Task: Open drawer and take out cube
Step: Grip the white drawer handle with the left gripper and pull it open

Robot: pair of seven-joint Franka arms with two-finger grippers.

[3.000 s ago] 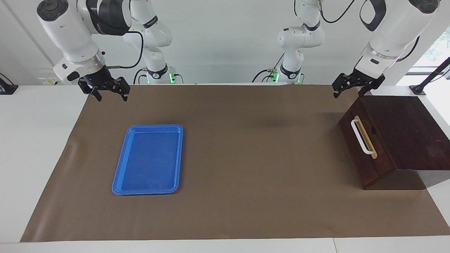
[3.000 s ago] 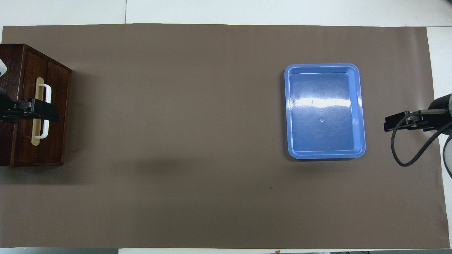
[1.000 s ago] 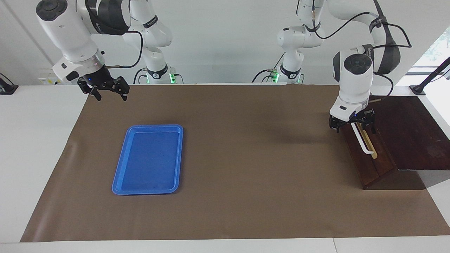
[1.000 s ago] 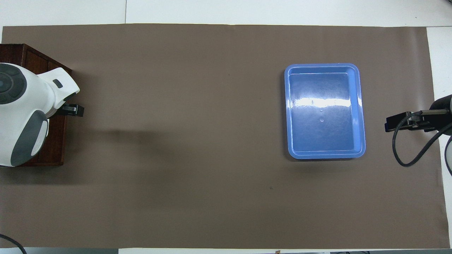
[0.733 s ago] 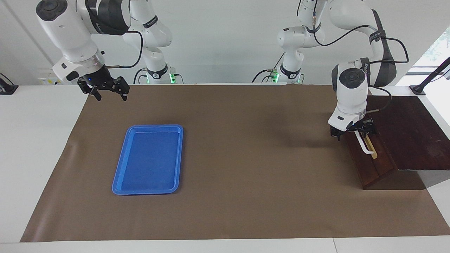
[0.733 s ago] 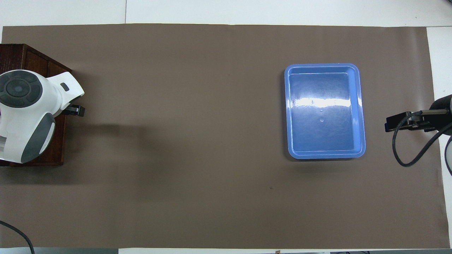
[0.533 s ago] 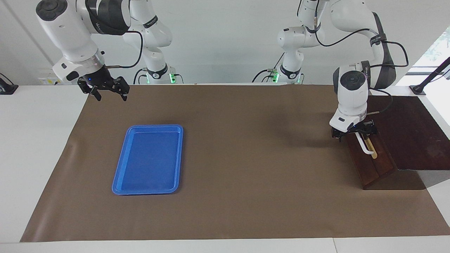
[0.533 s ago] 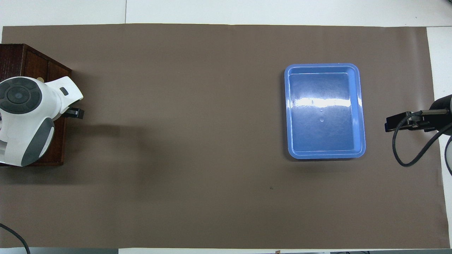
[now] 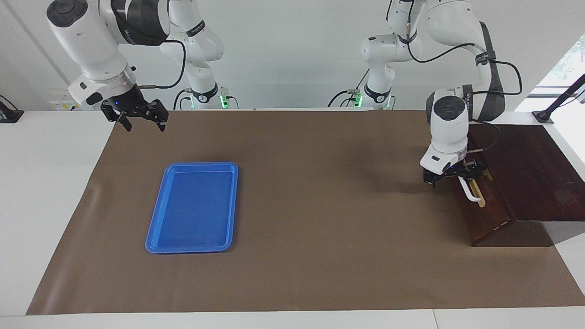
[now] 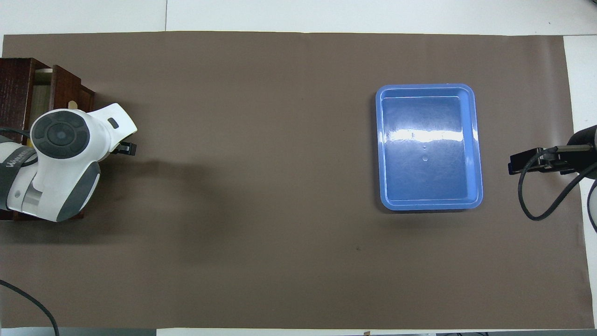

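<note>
At the frame's right, our left claw [image 9: 461,176] is open at the drawer [image 9: 483,211] handle [image 9: 470,191], the drawer barely open, no cube visible; our right claw [image 9: 137,119] waits spread at upper left.

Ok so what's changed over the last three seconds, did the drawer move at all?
The left gripper came down from above the box to the white handle and has begun pulling the drawer out: in the overhead view a pale strip of its interior now shows. No cube is visible yet. The right gripper waited in place, and the blue tray did not move.
</note>
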